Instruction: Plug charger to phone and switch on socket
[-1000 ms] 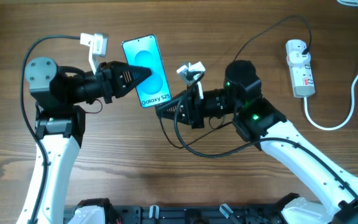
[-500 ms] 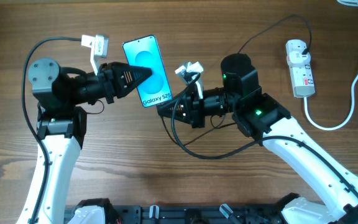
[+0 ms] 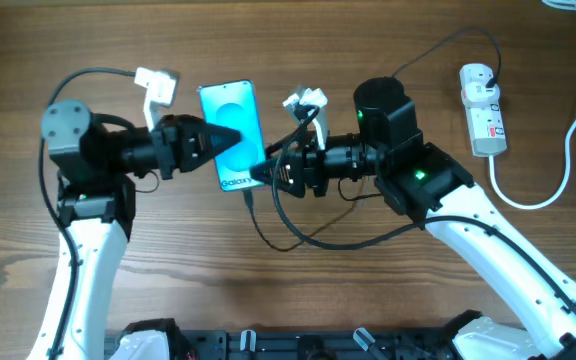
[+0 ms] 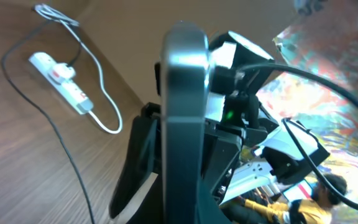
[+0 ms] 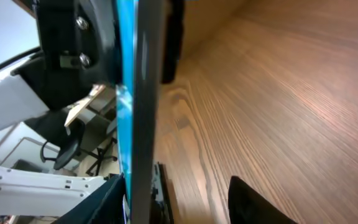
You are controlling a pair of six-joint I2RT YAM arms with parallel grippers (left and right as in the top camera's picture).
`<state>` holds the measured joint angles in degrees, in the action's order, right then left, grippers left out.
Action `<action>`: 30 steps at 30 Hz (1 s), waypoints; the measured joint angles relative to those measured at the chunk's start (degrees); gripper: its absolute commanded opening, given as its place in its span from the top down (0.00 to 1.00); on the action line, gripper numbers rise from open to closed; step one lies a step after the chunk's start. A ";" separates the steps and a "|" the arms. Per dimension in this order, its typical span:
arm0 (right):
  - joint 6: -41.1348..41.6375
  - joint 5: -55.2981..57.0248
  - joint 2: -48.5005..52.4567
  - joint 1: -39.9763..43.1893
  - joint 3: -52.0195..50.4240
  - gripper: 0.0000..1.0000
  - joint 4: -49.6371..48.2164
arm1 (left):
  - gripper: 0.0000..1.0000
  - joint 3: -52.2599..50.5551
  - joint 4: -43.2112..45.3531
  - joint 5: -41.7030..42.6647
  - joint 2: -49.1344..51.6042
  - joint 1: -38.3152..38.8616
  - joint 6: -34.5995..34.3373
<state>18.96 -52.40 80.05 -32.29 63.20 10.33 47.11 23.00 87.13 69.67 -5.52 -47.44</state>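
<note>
Two white robot arms with black wrists and grippers meet over the middle of a brown, straight-grained wooden table (image 3: 298, 300). The left hand (image 3: 230, 140) is clamped across the phone (image 3: 230, 100), a slim rounded rectangle with a glossy cyan screen, holding it between the two arms with its lettered end toward the right arm. In the left wrist view the phone shows edge-on as a smooth, grey metallic frame with rounded corners, and the dark fingers (image 4: 138, 155) press on its faces. The right hand (image 3: 266, 172) sits just at the phone's lettered end. In the right wrist view its dark, blunt fingers (image 5: 248, 199) stand apart, with the thin bright edge of the phone rising between them. The charger (image 3: 438, 45) is a thin, matte black cable that arcs away from the socket (image 3: 483, 110), passes behind the right arm and sags in a loop on the table beneath the phone. Its tip appears to be plugged into the phone's lettered end. The socket, a white oblong plastic block with red markings, lies well apart at the table's far right. A thicker white lead (image 3: 558, 170) curves from the socket's near end.
</note>
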 measured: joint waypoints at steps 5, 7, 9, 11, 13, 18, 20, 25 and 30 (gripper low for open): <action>-2.49 1.92 0.04 -3.48 0.02 0.57 2.51 | 0.96 0.00 0.00 -1.95 -0.02 -3.50 -0.90; -2.82 2.14 0.04 -6.34 0.02 0.71 2.49 | 0.96 0.00 0.00 -2.49 0.00 -3.50 -1.36; -3.04 2.75 0.04 -7.78 0.02 0.78 2.49 | 0.96 0.00 0.00 -2.91 -0.02 -3.50 -1.62; -3.19 3.26 0.11 -7.91 0.00 0.88 2.56 | 0.96 0.00 0.00 -2.95 -0.02 -3.50 -2.05; -2.93 3.87 0.13 -7.91 0.00 0.95 2.71 | 0.96 0.00 0.00 -3.06 -0.02 -3.50 -2.58; -2.32 4.04 0.39 -7.91 -0.15 0.96 1.20 | 0.96 0.04 0.35 -2.49 -0.02 -3.80 -2.62; -1.20 3.76 0.48 -7.98 -0.50 0.95 -0.15 | 0.96 0.09 0.50 -1.84 -0.02 -4.04 -2.62; 1.66 2.91 0.63 -7.52 -1.05 0.95 -2.60 | 0.96 0.63 0.42 -2.10 -0.02 -3.72 -2.56; 2.86 2.01 0.63 -6.38 -1.03 0.95 -2.73 | 0.96 0.96 0.17 -3.96 -0.02 -2.69 -1.64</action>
<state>21.82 -50.39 80.68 -38.68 62.17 7.60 48.07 23.18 83.18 69.65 -8.21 -49.08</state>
